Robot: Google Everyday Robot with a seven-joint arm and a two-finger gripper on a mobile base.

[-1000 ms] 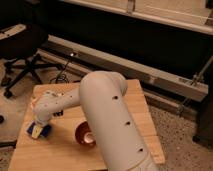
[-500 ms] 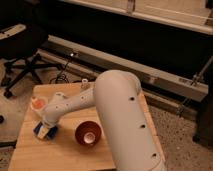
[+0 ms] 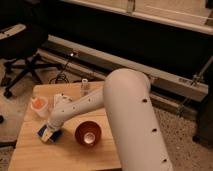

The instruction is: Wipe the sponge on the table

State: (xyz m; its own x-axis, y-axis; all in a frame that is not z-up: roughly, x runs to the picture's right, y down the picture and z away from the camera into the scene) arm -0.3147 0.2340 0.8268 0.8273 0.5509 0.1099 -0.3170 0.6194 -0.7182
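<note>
Moving sponge (image 3: 48,135) over table, gripper (image 3: 51,128) at table (image 3: 35,156) left, red bowl (image 3: 79,132) beside

Office or lab: swivel chair (image 3: 21,52), floor cables (image 3: 62,76); gripper (image 3: 50,131) down at the table (image 3: 70,156).

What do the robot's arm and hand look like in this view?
The arm is off-white: a thick, rounded tube nearest the camera, narrowing to a slimmer forearm, both dotted with small dark round holes. No cables or lettering show. The hand at its tip, low over the table's front-left part holding the sponge, is the same pale colour.
</note>
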